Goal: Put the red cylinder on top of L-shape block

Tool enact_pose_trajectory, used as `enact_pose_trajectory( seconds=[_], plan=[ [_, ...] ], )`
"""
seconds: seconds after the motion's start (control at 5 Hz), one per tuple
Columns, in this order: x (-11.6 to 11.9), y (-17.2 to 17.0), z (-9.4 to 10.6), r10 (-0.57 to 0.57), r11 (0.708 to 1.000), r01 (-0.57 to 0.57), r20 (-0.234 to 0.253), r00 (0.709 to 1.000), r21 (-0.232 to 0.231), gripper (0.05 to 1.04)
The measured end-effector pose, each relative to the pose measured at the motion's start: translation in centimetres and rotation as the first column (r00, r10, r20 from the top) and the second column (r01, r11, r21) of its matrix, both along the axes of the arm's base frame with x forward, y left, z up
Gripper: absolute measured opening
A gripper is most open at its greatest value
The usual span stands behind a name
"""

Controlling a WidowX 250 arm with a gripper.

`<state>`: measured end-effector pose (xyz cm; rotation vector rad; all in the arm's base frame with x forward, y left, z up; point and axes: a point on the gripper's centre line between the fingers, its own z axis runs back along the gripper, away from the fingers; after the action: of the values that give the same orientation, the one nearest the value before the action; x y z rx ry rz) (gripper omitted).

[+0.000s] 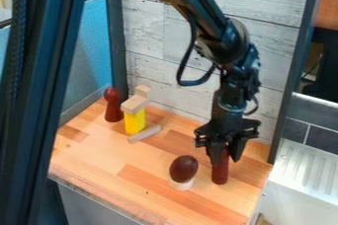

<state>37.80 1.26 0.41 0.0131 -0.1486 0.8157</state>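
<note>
The black gripper (225, 154) hangs at the right of the work surface, shut on the upper part of the red cylinder (220, 172). The cylinder is upright, its lower part showing below the fingers; whether its base touches the table I cannot tell. At the back left, a light wooden L-shape block (135, 104) rests on a yellow block (135, 122), with one end rising at its back right. The gripper is to the right of this stack and nearer the front.
A dark brown egg-shaped piece (184, 168) sits on a white base just left of the red cylinder. A dark red peg-like figure (113, 105) stands left of the stack. A flat wooden strip (145, 133) lies before the yellow block. The plank wall (172, 61) rises behind.
</note>
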Motion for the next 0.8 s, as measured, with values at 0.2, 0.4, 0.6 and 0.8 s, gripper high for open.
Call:
enact_pose_trajectory(
  seconds=[0.2, 0.4, 0.6, 0.8],
  plan=[
    [0.8, 1.4, 2.6, 0.076, 0.992, -0.073, 0.027, 0.997, -0.103, 0.497],
    [1.6, 3.4, 4.4, 0.229, 0.948, -0.214, 0.036, 0.973, -0.233, 0.497],
    [1.6, 4.7, 4.9, 0.310, 0.914, -0.287, 0.038, 0.950, -0.286, 0.497],
    [1.1, 6.5, 7.3, 0.405, 0.873, -0.359, 0.080, 0.911, -0.331, 0.496]
  ],
)
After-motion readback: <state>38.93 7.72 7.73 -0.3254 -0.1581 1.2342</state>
